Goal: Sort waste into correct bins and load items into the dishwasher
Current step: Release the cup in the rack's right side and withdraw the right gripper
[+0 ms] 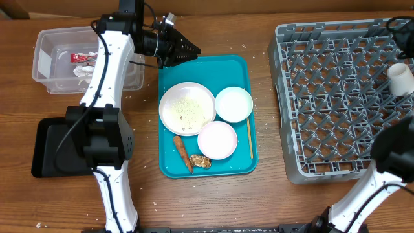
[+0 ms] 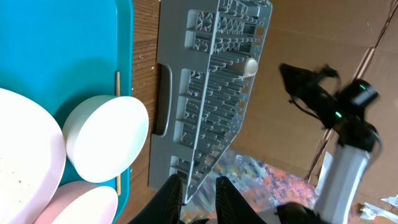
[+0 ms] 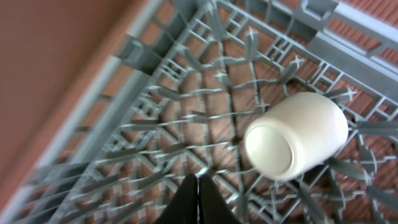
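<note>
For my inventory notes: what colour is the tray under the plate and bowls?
Teal; the tray shows best in the overhead view.

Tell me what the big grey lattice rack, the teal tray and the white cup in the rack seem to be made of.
The grey lattice rack looks like matte moulded plastic: uniform grey, thin ribs and pegs in one piece. The teal rectangular tray seems plastic, smooth with a rounded rim. The white cup could be ceramic or hard plastic; its smooth, even surface leaves that open.
</note>
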Motion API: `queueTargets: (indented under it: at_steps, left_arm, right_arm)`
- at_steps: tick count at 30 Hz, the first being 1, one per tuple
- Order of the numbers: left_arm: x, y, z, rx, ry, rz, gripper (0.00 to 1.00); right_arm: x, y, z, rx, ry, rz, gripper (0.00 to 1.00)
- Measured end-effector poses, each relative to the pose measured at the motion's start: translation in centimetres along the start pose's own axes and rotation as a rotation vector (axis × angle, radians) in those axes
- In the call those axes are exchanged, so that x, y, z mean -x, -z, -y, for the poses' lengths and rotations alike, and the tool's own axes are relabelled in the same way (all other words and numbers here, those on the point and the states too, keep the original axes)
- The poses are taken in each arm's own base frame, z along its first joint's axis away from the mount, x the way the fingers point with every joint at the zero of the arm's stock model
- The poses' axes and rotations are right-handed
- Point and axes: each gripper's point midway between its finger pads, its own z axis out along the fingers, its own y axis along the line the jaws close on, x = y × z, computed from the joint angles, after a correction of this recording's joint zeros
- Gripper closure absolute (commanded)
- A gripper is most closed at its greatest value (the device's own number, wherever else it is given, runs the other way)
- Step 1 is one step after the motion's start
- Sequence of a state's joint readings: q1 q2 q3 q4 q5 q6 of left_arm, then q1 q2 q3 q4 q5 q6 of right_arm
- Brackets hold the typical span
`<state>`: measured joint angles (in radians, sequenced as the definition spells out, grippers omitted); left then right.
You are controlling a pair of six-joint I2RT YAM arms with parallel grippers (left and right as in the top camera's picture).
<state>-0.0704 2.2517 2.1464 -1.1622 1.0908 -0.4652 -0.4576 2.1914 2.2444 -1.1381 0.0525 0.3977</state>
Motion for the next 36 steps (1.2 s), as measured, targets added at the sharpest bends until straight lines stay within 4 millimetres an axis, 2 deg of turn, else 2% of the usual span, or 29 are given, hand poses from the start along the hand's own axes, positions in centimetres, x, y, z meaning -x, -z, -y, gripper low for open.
queueTargets:
  at_steps: [1,4,5,7,14,17,19,22,25,26,28,31,32,36]
  left_arm:
    - [0.0,0.0,0.0,0.0,0.0,0.0,0.77]
    - [-0.1,0.0,-0.1,0.002,0.007,-0.003,0.77]
    - [-0.1,0.0,-0.1,0.003,0.009,-0.004,0.77]
    - [-0.2,0.0,-0.1,0.003,0.01,-0.004,0.77]
    - [-0.2,0.0,-0.1,0.003,0.01,-0.004,0.77]
    - [-0.2,0.0,-0.1,0.003,0.01,-0.004,0.76]
    - [-0.1,0.0,-0.1,0.003,0.01,-0.004,0.76]
    - [-0.1,0.0,-0.1,0.004,0.01,-0.004,0.76]
    - [-0.1,0.0,-0.1,0.006,0.01,-0.003,0.76]
    - [-0.1,0.0,-0.1,0.006,0.01,-0.003,0.76]
    - [-0.1,0.0,-0.1,0.006,0.01,-0.003,0.76]
    - [-0.1,0.0,-0.1,0.006,0.01,-0.003,0.76]
    - [-0.1,0.0,-0.1,0.006,0.01,-0.003,0.76]
    - [-0.1,0.0,-0.1,0.006,0.011,-0.004,0.76]
  right_arm:
    - [-0.7,-2.2,0.9,-0.046,-0.002,-0.03,0.96]
    - [-2.1,-5.5,2.9,-0.126,-0.012,-0.084,0.96]
    - [-2.6,-6.7,4.2,-0.167,-0.021,-0.103,0.96]
    - [-2.4,-6.9,4.9,-0.178,-0.033,-0.101,0.96]
    - [-1.5,-6.3,6.6,-0.198,-0.064,-0.088,0.93]
    - [-1.3,-5.5,7.6,-0.23,-0.071,-0.095,0.87]
    - [-0.5,-4.5,8.6,-0.263,-0.084,-0.073,0.8]
    - [0.8,-2.2,10.0,-0.297,-0.112,-0.029,0.79]
    - [1.8,0.6,10.3,-0.299,-0.136,0.016,0.73]
    - [1.8,1.0,10.2,-0.298,-0.14,0.019,0.71]
    - [1.4,1.8,10.0,-0.291,-0.156,0.006,0.73]
    - [0.6,1.7,9.3,-0.255,-0.162,-0.034,0.91]
    - [0.5,1.5,9.2,-0.246,-0.164,-0.037,0.93]
    - [-0.9,-1.1,9.5,-0.243,-0.168,-0.069,0.94]
